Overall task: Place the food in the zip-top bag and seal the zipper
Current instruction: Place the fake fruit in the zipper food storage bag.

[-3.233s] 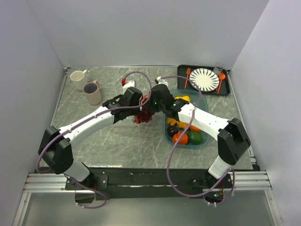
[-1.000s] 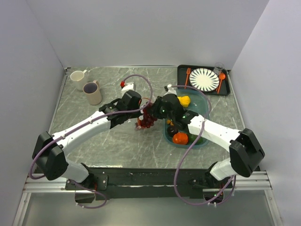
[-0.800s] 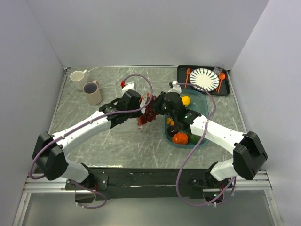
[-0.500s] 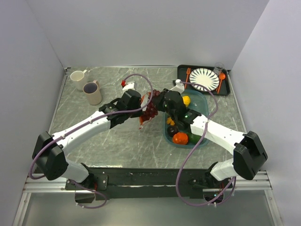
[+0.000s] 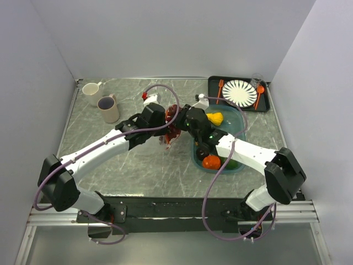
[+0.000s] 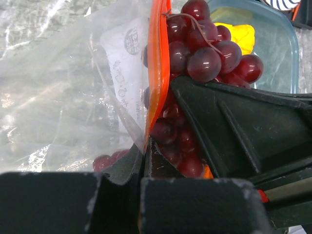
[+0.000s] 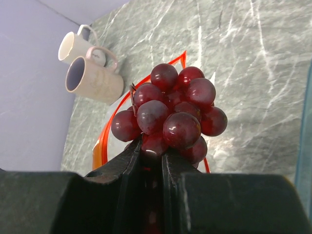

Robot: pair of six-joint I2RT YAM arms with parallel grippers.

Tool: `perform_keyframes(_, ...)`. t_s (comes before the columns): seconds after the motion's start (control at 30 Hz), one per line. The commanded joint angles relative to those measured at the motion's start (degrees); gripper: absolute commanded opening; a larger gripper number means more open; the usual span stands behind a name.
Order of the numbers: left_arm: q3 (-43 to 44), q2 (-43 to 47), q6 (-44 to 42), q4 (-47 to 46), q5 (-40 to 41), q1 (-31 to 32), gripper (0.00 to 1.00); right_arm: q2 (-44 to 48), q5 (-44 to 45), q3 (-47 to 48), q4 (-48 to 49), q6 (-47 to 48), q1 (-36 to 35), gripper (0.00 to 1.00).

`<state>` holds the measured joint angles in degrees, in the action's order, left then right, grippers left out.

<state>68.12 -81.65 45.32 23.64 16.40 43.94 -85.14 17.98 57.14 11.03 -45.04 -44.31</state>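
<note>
The right gripper (image 7: 151, 153) pinches the grape bunch (image 7: 170, 113) at the mouth of the zip-top bag (image 6: 63, 97), whose orange zipper (image 6: 158, 58) edge the left gripper (image 6: 145, 148) clamps; the bunch should clear the rim fully before release.

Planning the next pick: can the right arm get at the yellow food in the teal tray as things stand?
Probably not yet. The yellow food lies uncovered in the teal tray, close by, but the right gripper is shut on the grapes, so it would have to release those first.
</note>
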Motion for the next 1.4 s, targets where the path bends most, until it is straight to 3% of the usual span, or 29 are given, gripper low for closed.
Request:
perform_keyframes(0.0,2.9,1.4,0.6,-2.9,0.2,0.0,0.01,-1.6,-2.4,2.6,5.7,-1.3,-1.1,0.00)
perform_keyframes(0.13,1.8,3.0,1.3,-2.7,1.3,-0.7,0.01,-2.7,-3.6,1.5,4.3,-0.2,-1.2,0.00)
perform_keyframes(0.37,-0.4,5.1,1.8,-3.2,2.4,-2.9,0.01,-3.9,-16.8,0.9,6.2,8.5,-1.7,0.00)
perform_keyframes(0.47,-1.1,5.3,1.8,-3.8,1.9,-3.1,0.01,-5.6,-19.6,4.1,2.6,11.3,-1.7,0.02)
perform_keyframes(0.6,-1.6,5.3,1.7,-2.2,3.4,-3.3,0.01,-4.9,-18.1,6.0,-2.6,14.3,-1.9,0.04)
perform_keyframes(0.7,-2.0,5.0,2.0,-0.3,5.1,-3.6,0.01,-0.2,-15.0,1.4,-1.1,13.3,-1.8,0.04)
perform_keyframes(0.83,-3.6,5.5,2.1,-1.7,4.5,-4.4,0.01,2.0,-20.4,1.2,-1.3,15.8,-1.8,0.05)
perform_keyframes(0.97,-4.0,6.4,1.2,-4.3,3.1,-4.4,0.01,-2.2,-28.8,9.3,-8.7,17.8,-1.7,0.16)
perform_keyframes(1.1,-4.0,6.7,-0.3,-6.5,1.4,-4.5,0.01,-5.8,-29.6,15.6,-17.7,17.1,-1.2,0.26)
perform_keyframes(1.2,-3.8,6.8,-1.0,-7.6,0.2,-4.6,0.01,-7.4,-30.7,19.3,-22.1,16.7,-0.8,0.43)
perform_keyframes(1.23,-3.7,6.9,-0.9,-7.6,0.2,-4.6,0.01,-7.8,-31.6,19.7,-22.9,16.6,-0.5,0.56)
perform_keyframes(1.37,-4.1,8.3,-0.8,-7.2,1.1,-4.6,0.01,-8.0,-31.3,21.8,-25.5,14.6,1.0,0.74)
